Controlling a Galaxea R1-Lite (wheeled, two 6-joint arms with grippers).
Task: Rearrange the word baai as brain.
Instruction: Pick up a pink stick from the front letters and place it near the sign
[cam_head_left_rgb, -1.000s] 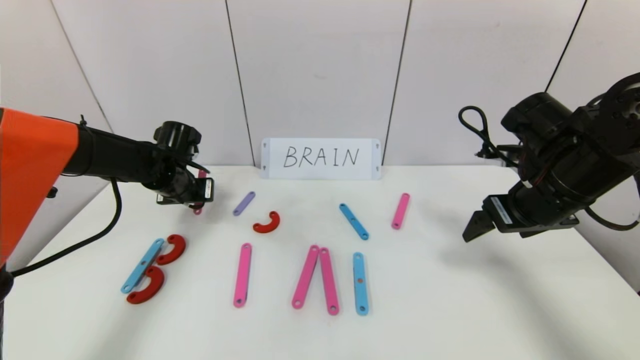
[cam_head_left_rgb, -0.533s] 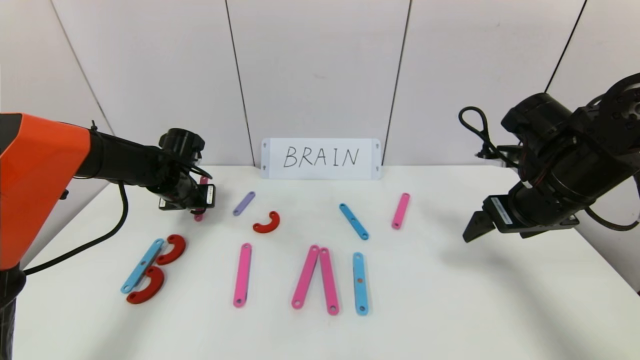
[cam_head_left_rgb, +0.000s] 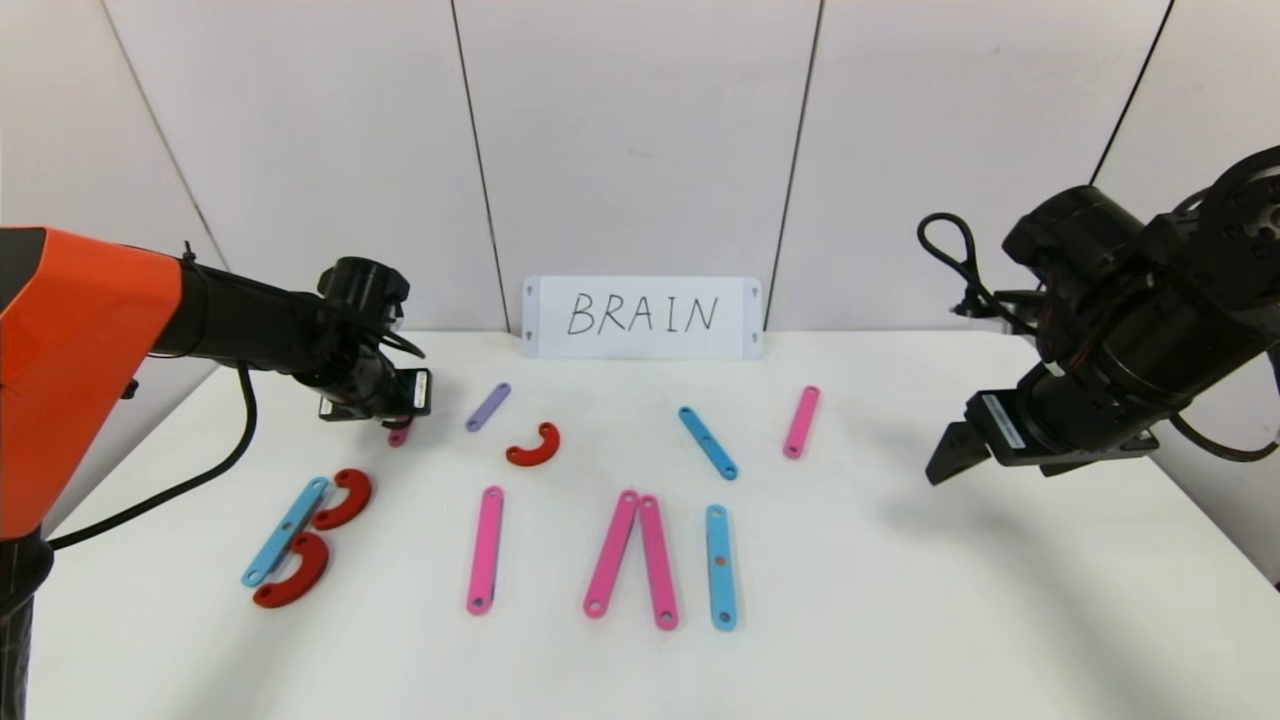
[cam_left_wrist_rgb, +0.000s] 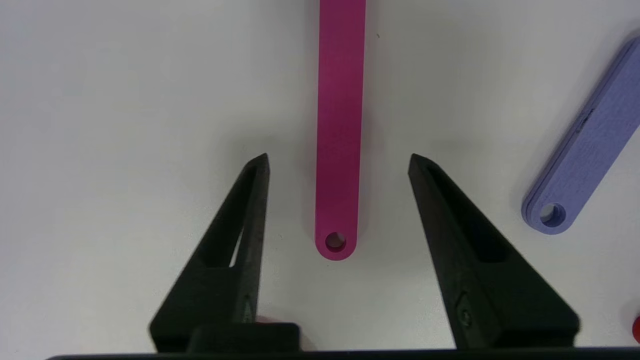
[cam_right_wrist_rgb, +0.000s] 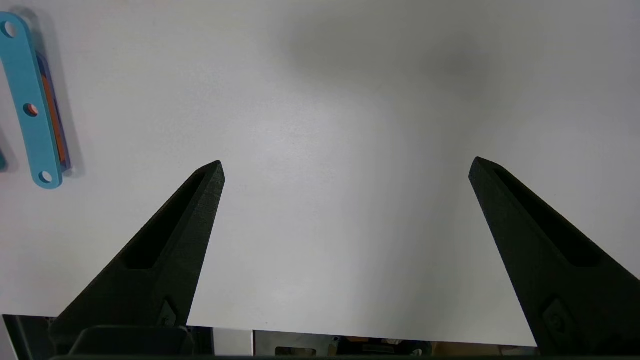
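Note:
Flat holed pieces lie on the white table (cam_head_left_rgb: 900, 620). A light-blue strip (cam_head_left_rgb: 285, 530) with two red half-rings (cam_head_left_rgb: 345, 497) forms a B at the left. Two long pink strips (cam_head_left_rgb: 630, 555) meet at the top, with a pink strip (cam_head_left_rgb: 485, 550) and a light-blue strip (cam_head_left_rgb: 720, 565) beside them. A purple strip (cam_head_left_rgb: 488, 407), a red half-ring (cam_head_left_rgb: 533, 446), a blue strip (cam_head_left_rgb: 708, 442) and a pink strip (cam_head_left_rgb: 801, 421) lie farther back. My left gripper (cam_head_left_rgb: 392, 425) is open, low over a pink strip (cam_left_wrist_rgb: 339, 125) lying between its fingers (cam_left_wrist_rgb: 250, 200). My right gripper (cam_head_left_rgb: 945, 465) hangs open and empty at the right.
A white card (cam_head_left_rgb: 641, 317) with handwritten BRAIN leans on the back wall. The purple strip (cam_left_wrist_rgb: 585, 150) lies close beside the left gripper. The right wrist view shows bare table, its edge, and a blue strip (cam_right_wrist_rgb: 32, 100) off to the side.
My left gripper has lowered the pink strip to the table and let go of it. The right arm has not moved.

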